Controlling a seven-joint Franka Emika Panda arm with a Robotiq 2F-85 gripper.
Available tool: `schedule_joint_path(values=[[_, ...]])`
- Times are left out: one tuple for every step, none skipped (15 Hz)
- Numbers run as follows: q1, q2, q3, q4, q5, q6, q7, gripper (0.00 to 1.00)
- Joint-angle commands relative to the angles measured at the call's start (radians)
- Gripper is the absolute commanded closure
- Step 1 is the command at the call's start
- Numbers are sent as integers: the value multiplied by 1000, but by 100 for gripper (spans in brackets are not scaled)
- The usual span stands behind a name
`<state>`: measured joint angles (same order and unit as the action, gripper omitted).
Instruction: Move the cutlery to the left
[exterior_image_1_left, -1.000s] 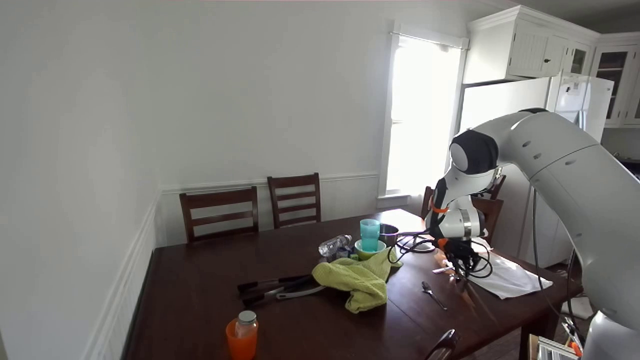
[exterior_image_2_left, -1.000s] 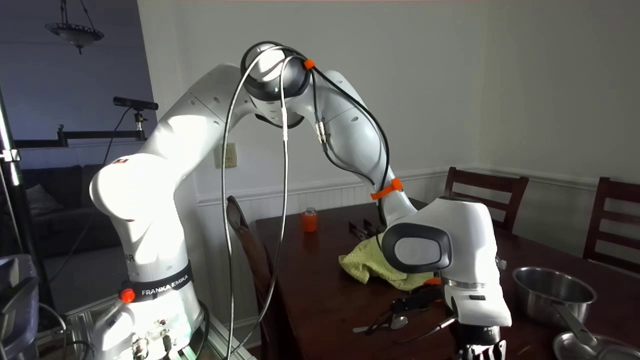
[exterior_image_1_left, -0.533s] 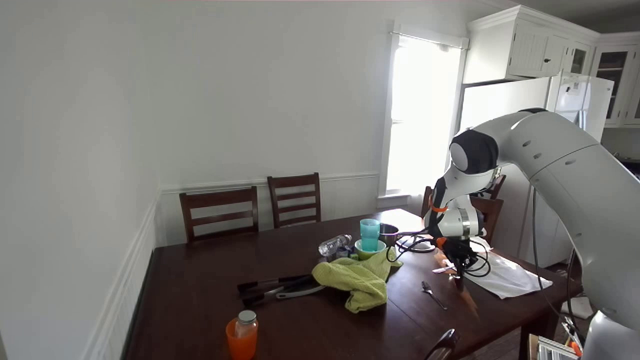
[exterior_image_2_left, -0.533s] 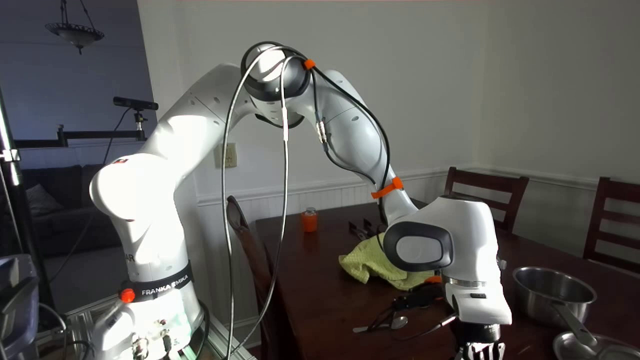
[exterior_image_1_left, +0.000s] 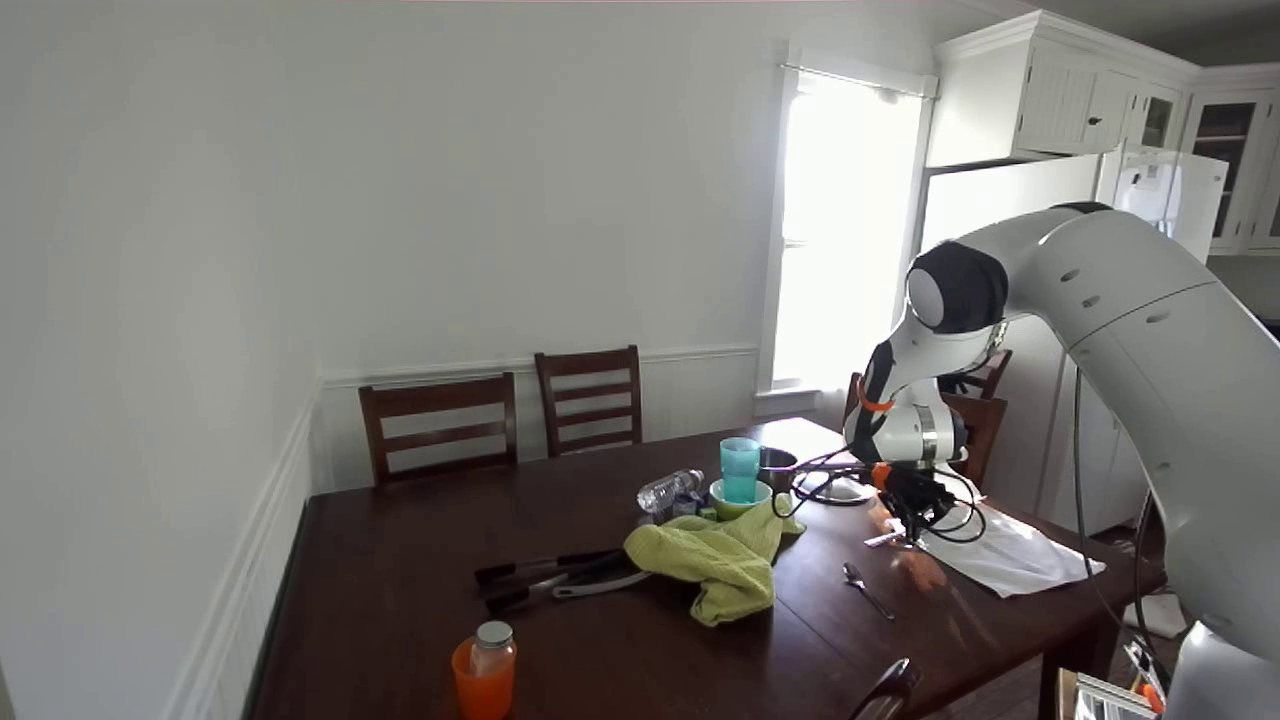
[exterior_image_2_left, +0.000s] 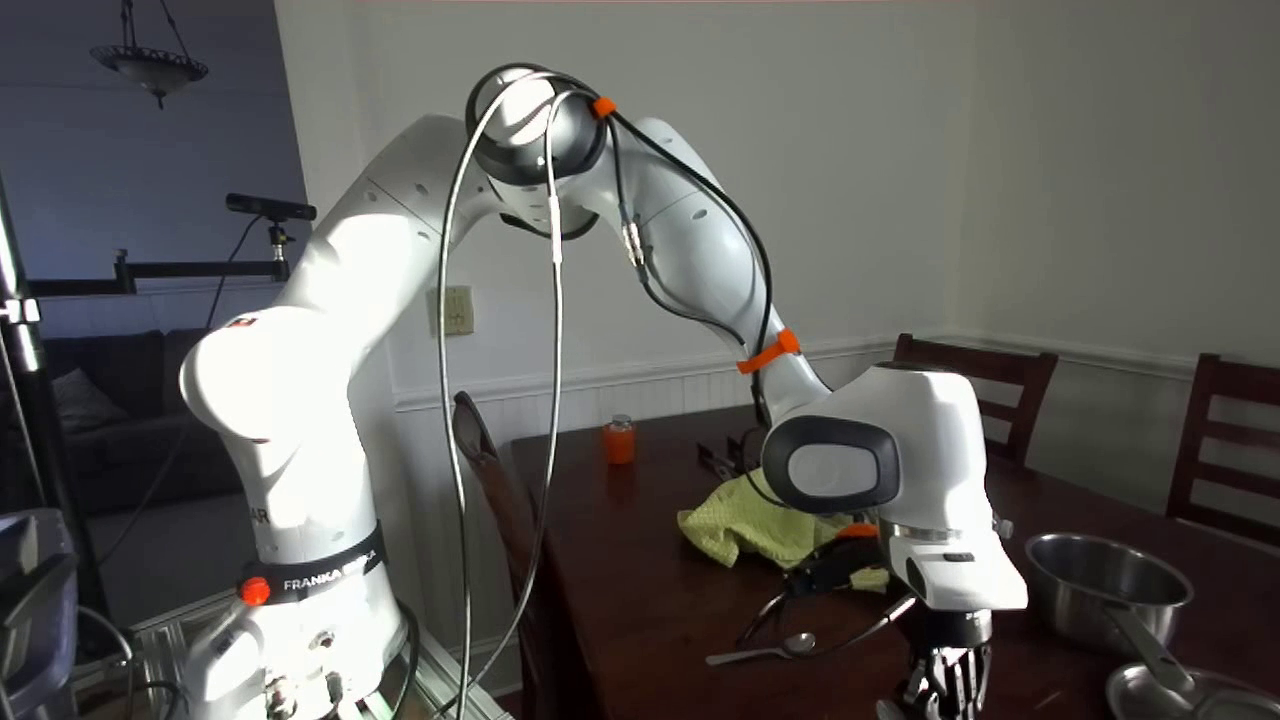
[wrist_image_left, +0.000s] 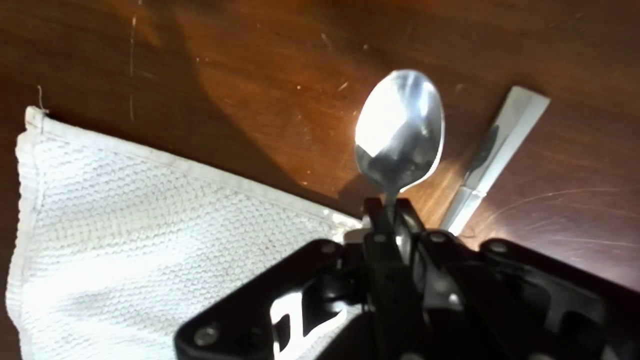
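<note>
On the bench, far left in an exterior view, orange cup: standing well apart from the work — seemingly no part of the task.
Green towel: crumpled mid-bench, near the likely drop area; whether meant as a marker for "left", cannot tell.
Loose spoon: lying on the bench, left of the fingers in both exterior views; probably one piece already brought across, though possibly one awaiting its turn.
Slim utensil: silvery, flat on the bench, near the held spoon in the wrist view and partly hidden by the fingers; of uncertain kind; looks not yet moved, so likely left for later.
Held spoon: in the fingers' grip, with bowl jutting past them; seems close to the bench, though hard to be sure. Apparently past the grasping stage — yet to be carried leftward, lowered and let go.
Fingers: clamped on the held spoon just behind its bowl, pointing down toward the bench; not yet at any resting place on the left, by the look of it.
White cloth: spread on the bench, farthest right of these in an exterior view; perhaps marking the starting side, going by the task alone.
</note>
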<state>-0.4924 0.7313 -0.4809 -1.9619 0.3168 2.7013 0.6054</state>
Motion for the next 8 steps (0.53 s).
schedule_joint_path(values=[[1, -139, 38, -117, -10, -1, -159, 98], [3, -160, 46, -138, -10, -3, -198, 98], [5, -186, 56, -165, -16, -5, -239, 98], [12, -208, 61, -190, -26, -5, -275, 98], [13, -224, 71, -213, -39, 8, -326, 98], [31, -229, 65, -241, -60, 37, -354, 98], [34, -237, 68, -257, -75, 47, -390, 98], [25, -184, 67, -183, -40, 13, -326, 92]])
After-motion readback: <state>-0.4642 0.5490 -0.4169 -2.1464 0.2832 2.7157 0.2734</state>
